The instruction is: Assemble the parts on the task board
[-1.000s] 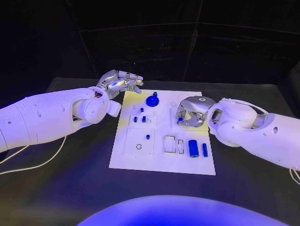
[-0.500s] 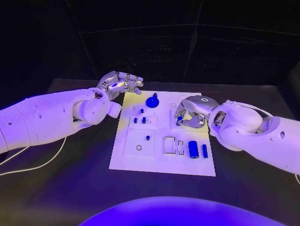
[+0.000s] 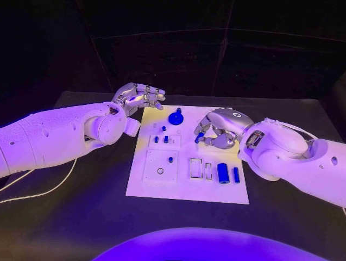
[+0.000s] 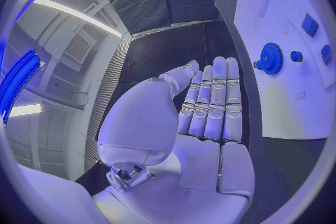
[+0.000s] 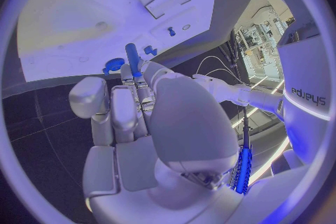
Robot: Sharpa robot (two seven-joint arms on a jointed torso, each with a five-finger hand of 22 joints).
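A slim blue peg point(image 3: 199, 137) is pinched in the fingertips of the robot's right hand point(image 3: 217, 129), held above the middle of the white task board point(image 3: 187, 190); the right wrist view shows the same peg point(image 5: 131, 55) sticking out past the closed fingers point(image 5: 142, 85). Just beyond that hand, a blue gear point(image 3: 175, 116) sits near the board's far end, with small blue pegs point(image 3: 161, 138) beside the hand toward the robot's left. Nearer the robot, 2 blue cylinders point(image 3: 228, 173) lie on the board. The left hand point(image 3: 138, 95) hovers off the board's far left corner, fingers straight, together, holding nothing point(image 4: 210, 102).
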